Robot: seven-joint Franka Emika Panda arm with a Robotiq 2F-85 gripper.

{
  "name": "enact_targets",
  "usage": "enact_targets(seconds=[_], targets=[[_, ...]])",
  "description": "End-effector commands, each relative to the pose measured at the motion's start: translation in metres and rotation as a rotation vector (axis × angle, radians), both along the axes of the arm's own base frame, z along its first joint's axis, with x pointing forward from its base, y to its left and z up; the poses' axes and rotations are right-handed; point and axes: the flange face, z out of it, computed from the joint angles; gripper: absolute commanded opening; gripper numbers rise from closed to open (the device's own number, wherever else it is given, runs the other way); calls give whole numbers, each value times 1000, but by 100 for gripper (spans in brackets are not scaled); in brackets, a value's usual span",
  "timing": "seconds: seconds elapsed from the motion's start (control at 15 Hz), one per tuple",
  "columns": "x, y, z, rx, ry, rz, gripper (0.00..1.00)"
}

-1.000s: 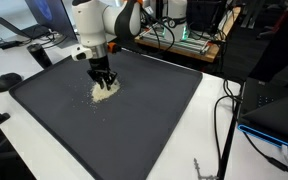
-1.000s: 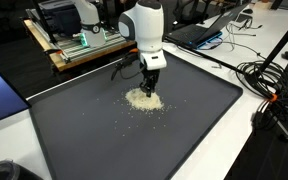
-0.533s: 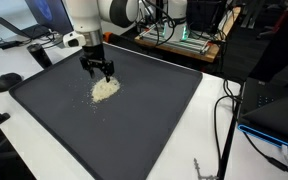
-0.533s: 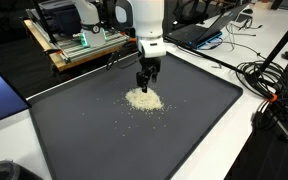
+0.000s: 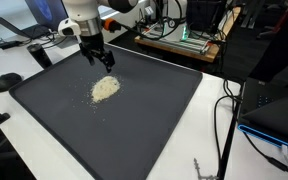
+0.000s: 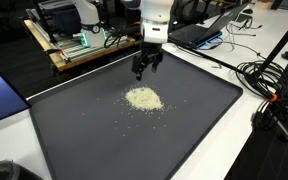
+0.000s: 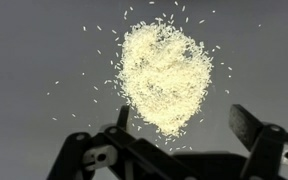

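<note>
Where it rests on the dark mat (image 5: 159,115), the pile of pale grains (image 5: 105,88) forms a loose heap with stray grains scattered round it. They look like rice, though the views are too coarse to be sure. A second ago the claw (image 5: 102,59) was down in this heap with its fingers close together. Since then it has lifted clear and its jaws have spread wide apart, holding nothing. The grains it was pressing into appear to be left on the mat, and the heap looks about as broad as before. In both exterior views the pile now lies below the claw, apart from the fingertips. In the wrist view the pile (image 7: 164,72) fills the middle, its lower edge reaching down between the two open fingers (image 7: 246,128). The mat covers most of the white worktop (image 5: 212,135), with cables (image 5: 227,115) trailing beside it.
</note>
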Motion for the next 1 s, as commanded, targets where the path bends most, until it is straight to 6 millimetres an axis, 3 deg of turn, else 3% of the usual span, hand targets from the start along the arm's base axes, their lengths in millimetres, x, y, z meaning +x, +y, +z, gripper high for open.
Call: enact_targets(seconds=[0.0,0.47,0.93], targets=[[18,19,20,-88,14,-80,100],[52,62,12,-188,111,-156,100],[92,75,-20,-337,135,-150,100]])
